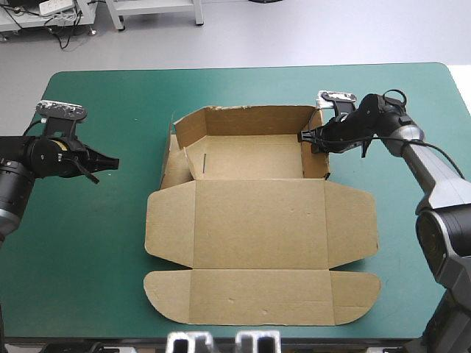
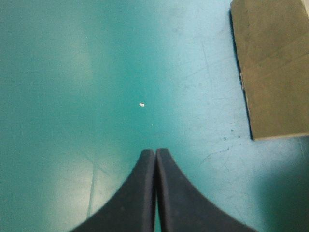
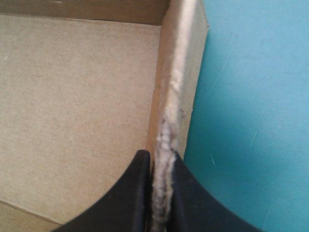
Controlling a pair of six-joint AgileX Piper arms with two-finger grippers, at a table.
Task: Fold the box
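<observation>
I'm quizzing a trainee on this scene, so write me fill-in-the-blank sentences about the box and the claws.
The right claw is shut on the box's ____ wall.
The left claw, holding nothing, is above the ____ cover.
The box's lid lies ____, not raised.
Missing words: right; teal-green; flat.

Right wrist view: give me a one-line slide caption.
Right claw shut on the raised side wall of the brown box, teal-green cover beside it.

The box (image 1: 257, 220) is showing plain brown, one wall's (image 3: 176, 87) top edge scuffed whitish-grey. The counter (image 1: 96, 243) is showing teal-green, one white speck (image 2: 141, 105) on it. The left hand (image 2: 155, 152) and right hand (image 3: 157, 157) are showing black.
</observation>
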